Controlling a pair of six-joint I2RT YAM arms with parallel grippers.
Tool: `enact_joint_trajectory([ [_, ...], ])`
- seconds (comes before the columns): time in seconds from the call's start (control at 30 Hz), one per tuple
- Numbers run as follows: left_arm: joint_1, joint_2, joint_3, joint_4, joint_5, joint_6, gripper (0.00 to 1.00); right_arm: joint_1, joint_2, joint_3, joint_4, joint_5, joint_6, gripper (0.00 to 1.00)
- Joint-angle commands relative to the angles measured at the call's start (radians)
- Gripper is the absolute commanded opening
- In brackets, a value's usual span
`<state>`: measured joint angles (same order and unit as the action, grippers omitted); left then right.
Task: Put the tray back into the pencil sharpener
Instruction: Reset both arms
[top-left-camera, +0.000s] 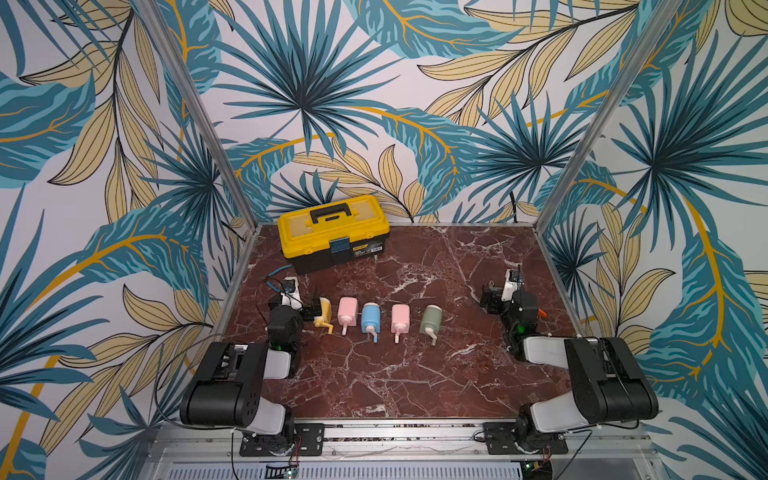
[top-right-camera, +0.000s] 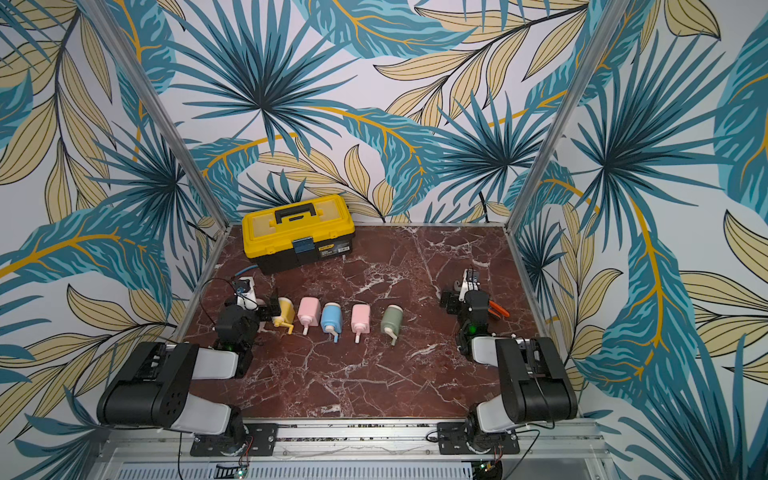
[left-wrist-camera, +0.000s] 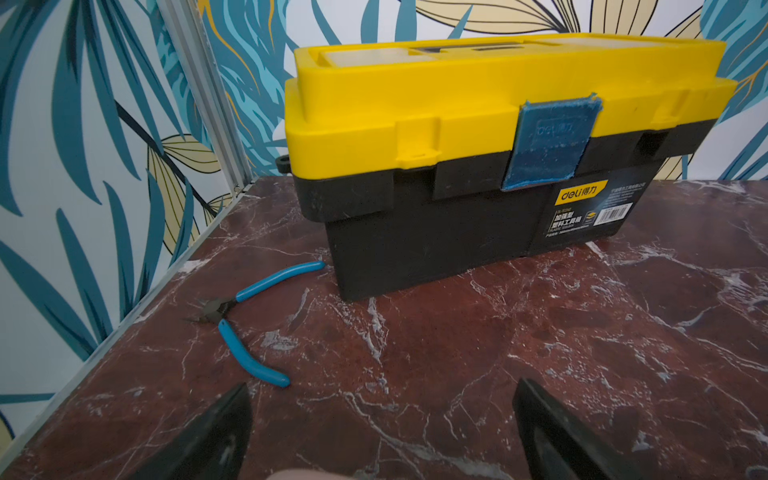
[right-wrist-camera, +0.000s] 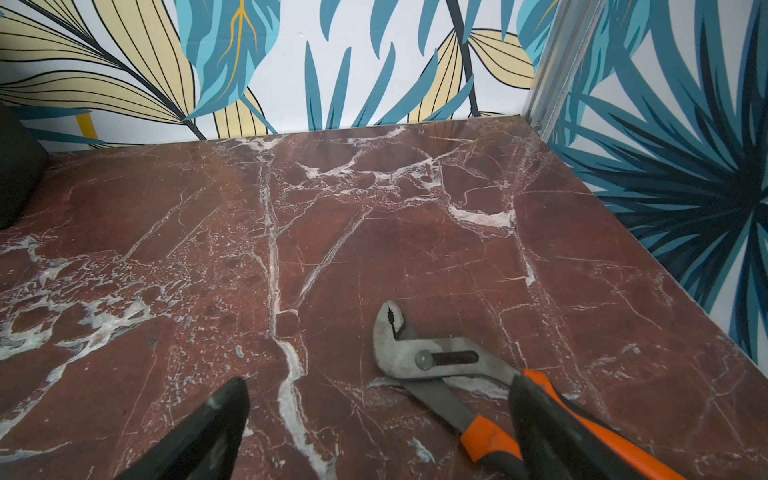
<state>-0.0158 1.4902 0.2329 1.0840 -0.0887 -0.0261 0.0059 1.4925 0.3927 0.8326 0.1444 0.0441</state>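
The left pincer (left-wrist-camera: 382, 384), jaws apart and empty, sits just beside the yellow pencil sharpener (top-left-camera: 326, 309), first of a row of five running from near the left edge of the worktop (top-left-camera: 374, 374) to the green pencil sharpener (top-left-camera: 430, 322) at mid-worktop; a careless swing would likely topple it. No loose tray can be made out in any view, so choosing the wrong sharpener is the chief hazard. The right pincer (right-wrist-camera: 379, 379), jaws likewise apart, hangs over the orange-handled pliers (right-wrist-camera: 436, 361) by the right edge and could snag them.
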Motion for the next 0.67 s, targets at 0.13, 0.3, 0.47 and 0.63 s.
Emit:
enact_joint_trajectory([
  [0.13,0.009,0.016,-0.001,0.051,0.009,0.023,0.99,-0.002,-0.005,0.017,-0.013,-0.010,-0.003,0.99],
  [0.3,0.010,0.022,0.005,0.050,0.012,0.024,1.00,-0.001,-0.004,0.018,-0.013,-0.012,-0.006,0.99],
  [0.47,0.009,0.032,0.014,0.050,0.023,0.028,1.00,0.004,0.002,0.033,-0.034,-0.008,-0.014,0.99],
  [0.63,0.010,0.056,0.034,0.050,0.023,0.029,1.00,0.006,0.002,0.032,-0.034,-0.007,-0.016,0.99],
])
